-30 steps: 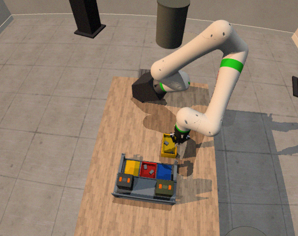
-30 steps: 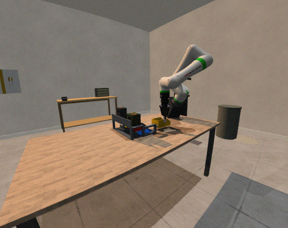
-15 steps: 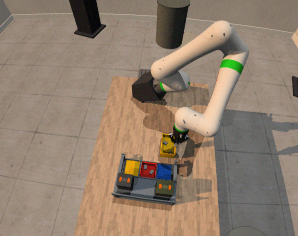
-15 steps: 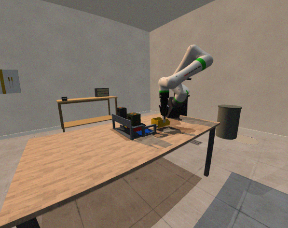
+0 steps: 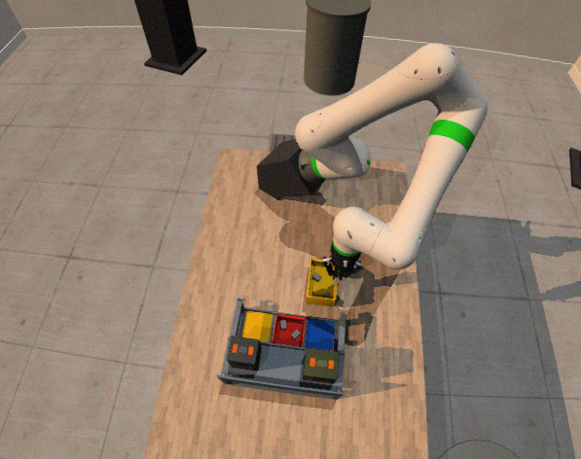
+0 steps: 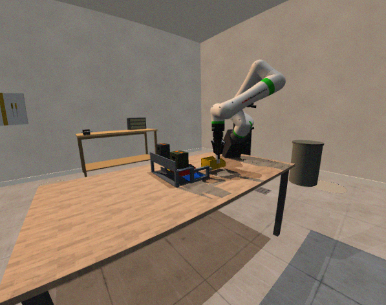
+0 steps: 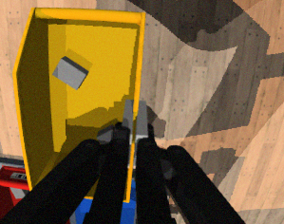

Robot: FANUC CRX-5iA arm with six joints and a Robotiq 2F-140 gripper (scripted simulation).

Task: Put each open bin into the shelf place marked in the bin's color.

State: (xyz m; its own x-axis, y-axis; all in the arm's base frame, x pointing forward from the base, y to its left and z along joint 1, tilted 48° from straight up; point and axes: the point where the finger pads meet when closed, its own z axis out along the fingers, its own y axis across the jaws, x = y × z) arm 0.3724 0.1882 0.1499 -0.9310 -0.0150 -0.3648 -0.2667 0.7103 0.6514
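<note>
A yellow open bin [image 5: 321,283] with small grey parts inside is over the table between the arm's base and the shelf [image 5: 284,347]. It also shows in the side view [image 6: 213,162] and in the wrist view [image 7: 81,89]. My gripper [image 7: 134,113] is shut on the yellow bin's right side wall, one finger inside and one outside; it also shows in the overhead view [image 5: 341,270]. I cannot tell if the bin touches the table. A red bin [image 5: 288,330] with grey parts sits in the shelf's middle place. The yellow-marked place [image 5: 257,325] at the left and the blue-marked place [image 5: 320,335] at the right hold no bin.
A dark box [image 5: 243,352] and a green box [image 5: 320,365], both with orange clasps, stand on the shelf's upper board. The arm's dark base [image 5: 285,170] stands at the table's far end. A grey barrel [image 6: 306,162] stands on the floor beside the table.
</note>
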